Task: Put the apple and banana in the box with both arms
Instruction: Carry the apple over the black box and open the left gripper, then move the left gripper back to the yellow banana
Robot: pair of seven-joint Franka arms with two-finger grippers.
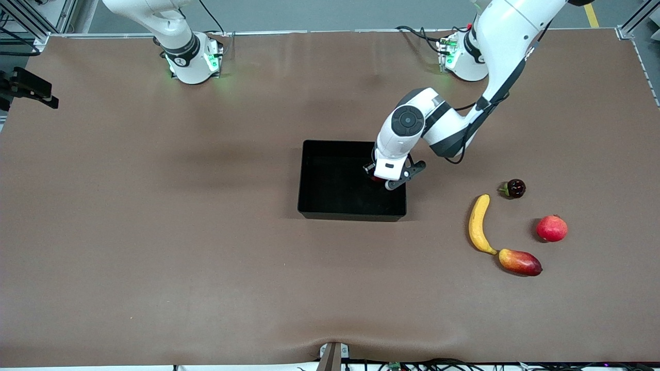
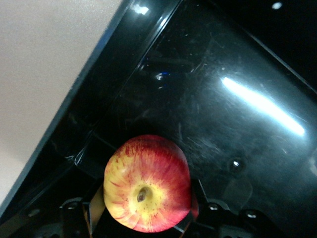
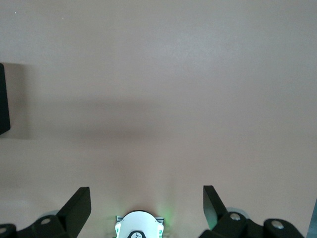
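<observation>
My left gripper is shut on the apple, a small red and yellow fruit with its stem dimple facing the wrist camera. It hangs over the inside of the black box, close to the wall at the left arm's end. In the front view only a sliver of the apple shows under the hand. The banana lies on the table toward the left arm's end, nearer the front camera than the box. My right gripper is open over bare table by its own base, holding nothing.
A red-yellow mango touches the banana's nearer tip. A round red fruit and a small dark fruit lie beside the banana. My black right gripper hangs high at the table edge on the right arm's end.
</observation>
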